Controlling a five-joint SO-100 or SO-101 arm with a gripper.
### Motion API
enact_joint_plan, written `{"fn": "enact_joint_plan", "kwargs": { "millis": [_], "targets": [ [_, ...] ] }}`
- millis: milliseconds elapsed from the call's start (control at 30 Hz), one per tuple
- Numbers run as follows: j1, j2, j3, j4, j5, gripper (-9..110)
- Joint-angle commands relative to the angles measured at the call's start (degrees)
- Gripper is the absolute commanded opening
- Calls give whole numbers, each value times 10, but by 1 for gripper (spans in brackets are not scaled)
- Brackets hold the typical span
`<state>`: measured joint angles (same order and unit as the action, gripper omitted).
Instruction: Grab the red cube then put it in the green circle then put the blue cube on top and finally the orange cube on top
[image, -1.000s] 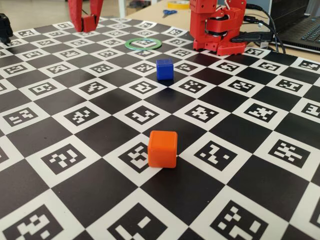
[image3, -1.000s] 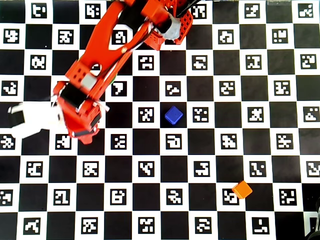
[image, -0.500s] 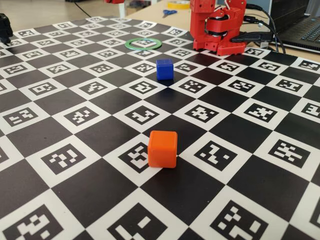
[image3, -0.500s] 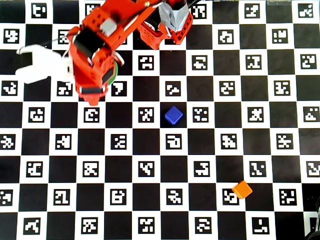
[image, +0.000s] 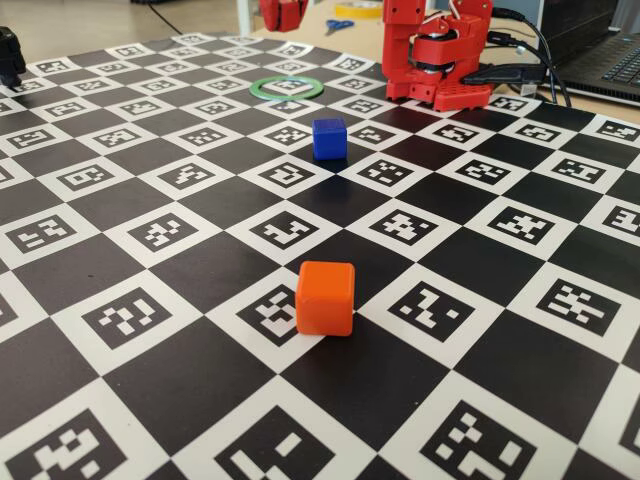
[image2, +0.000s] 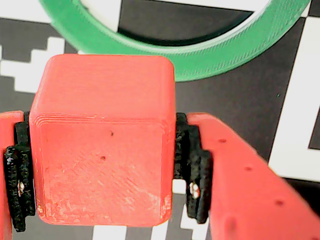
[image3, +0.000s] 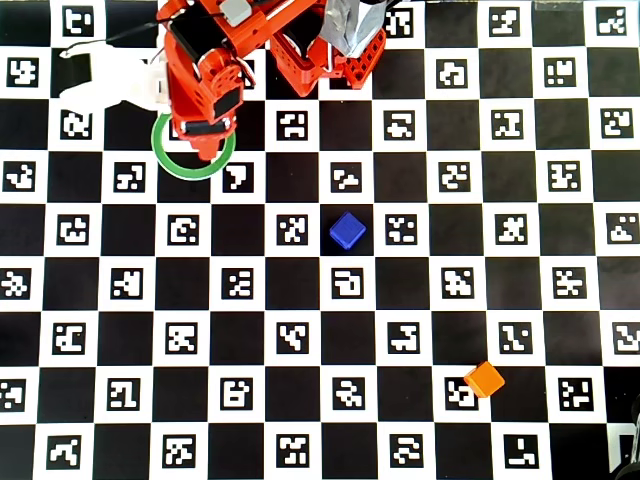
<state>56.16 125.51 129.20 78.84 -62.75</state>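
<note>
- In the overhead view, the green circle (image3: 168, 160) is partly covered by the arm at upper left.
- The red cube (image2: 102, 140) is clamped by the gripper (image2: 100, 185), just short of the ring.
- The blue cube (image3: 347, 230) is seen mid-board.
- The orange cube (image3: 485, 379) is seen lower right.

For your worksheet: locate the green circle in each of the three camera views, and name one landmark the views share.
Fixed view: the green circle lies far back, left of the arm's base.
Wrist view: its arc crosses the top, beyond the red cube held in the gripper.
Overhead view: upper left, partly under the arm.
Shared landmark: the checkered marker board.
</note>
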Motion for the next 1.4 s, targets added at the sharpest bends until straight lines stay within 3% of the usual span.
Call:
{"fn": "enact_joint_plan", "kwargs": {
  "millis": [0, 867, 1367],
  "targets": [
    [11, 34, 9, -25, -9, 4],
    [81, -143, 61, -185, -79, 4],
    [88, -158, 94, -241, -80, 4]
  ]
}}
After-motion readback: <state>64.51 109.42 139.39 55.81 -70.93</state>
